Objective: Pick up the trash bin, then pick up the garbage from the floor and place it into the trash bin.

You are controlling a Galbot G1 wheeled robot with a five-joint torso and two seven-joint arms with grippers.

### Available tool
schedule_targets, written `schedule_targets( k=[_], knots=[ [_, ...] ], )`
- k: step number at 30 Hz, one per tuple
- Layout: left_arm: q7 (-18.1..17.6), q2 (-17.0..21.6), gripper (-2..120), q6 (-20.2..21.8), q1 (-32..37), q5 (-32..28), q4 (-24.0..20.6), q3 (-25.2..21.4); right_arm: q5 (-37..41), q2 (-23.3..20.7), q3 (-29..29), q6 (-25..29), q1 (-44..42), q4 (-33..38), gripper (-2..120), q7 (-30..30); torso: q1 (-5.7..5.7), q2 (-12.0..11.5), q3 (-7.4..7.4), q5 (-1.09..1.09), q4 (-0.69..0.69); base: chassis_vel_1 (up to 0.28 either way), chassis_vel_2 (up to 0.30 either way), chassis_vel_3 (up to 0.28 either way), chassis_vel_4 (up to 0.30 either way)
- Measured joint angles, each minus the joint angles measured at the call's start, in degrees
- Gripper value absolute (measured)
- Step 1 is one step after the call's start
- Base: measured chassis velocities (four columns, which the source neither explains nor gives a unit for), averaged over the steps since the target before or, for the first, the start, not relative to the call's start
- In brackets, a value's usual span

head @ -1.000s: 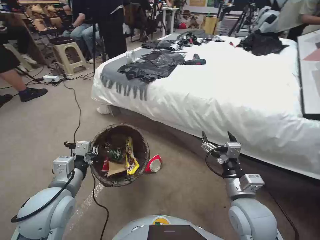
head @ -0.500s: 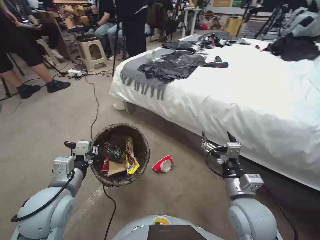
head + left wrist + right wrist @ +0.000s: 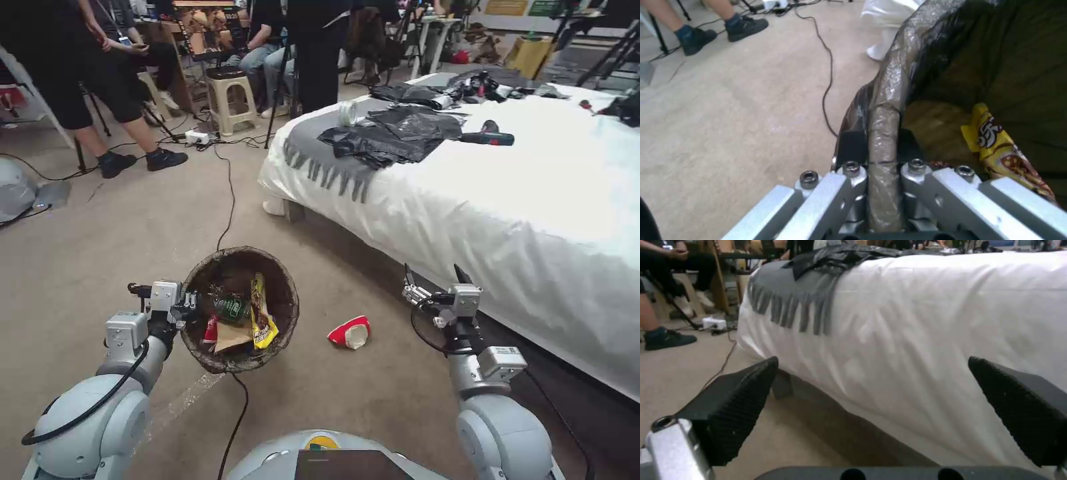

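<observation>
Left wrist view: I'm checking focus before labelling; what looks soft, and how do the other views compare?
Left wrist view: left claw and bin rim soft. Right wrist view: right claw blurred, bed hazy. Head view: crushed cup crisp.

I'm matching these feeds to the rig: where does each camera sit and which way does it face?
Head view: on the head, looking down at the floor; both arms show, left gripper, right gripper.
Left wrist view: along shut fingers at the trash bin rim.
Right wrist view: between open fingers toward the bed.
All three share the bed.
</observation>
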Motion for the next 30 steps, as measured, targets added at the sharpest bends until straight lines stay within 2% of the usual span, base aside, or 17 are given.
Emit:
schedule_targets(
  k=[8,18,23,27,30],
  knots=[
    [0.0,0.0,3,0.0,0.0,0.3,0.0,0.0,2.1,-0.2,0.2,-2.0,0.6,-0.2,100,0.0,0.00,0.0,0.00,0.00,-0.02,0.000,0.000,0.000,0.000],
    [-0.1,0.3,3,-0.1,0.1,0.0,0.0,0.0,5.5,-1.8,-0.8,-10.0,5.6,-4.3,100,0.3,0.00,0.0,0.00,0.00,0.00,0.000,0.000,0.000,0.000],
    [-0.1,0.3,3,-0.1,0.1,-0.2,0.0,0.0,9.7,-3.0,-3.1,-12.7,7.9,-6.5,100,2.1,0.00,0.0,0.00,0.00,-0.01,0.000,0.000,0.000,0.000],
    [-0.1,0.3,3,-0.1,0.2,-0.4,0.0,0.1,17.2,-4.0,-6.6,-16.5,12.1,-9.5,100,6.2,0.00,0.0,0.00,0.00,0.00,0.000,0.000,0.000,0.000],
    [-0.1,0.3,3,-0.1,0.2,-0.4,0.0,0.1,18.4,-4.1,-8.0,-17.1,13.9,-11.5,100,7.1,0.00,0.0,0.00,0.00,0.00,0.000,0.000,0.000,0.000]
  ],
)
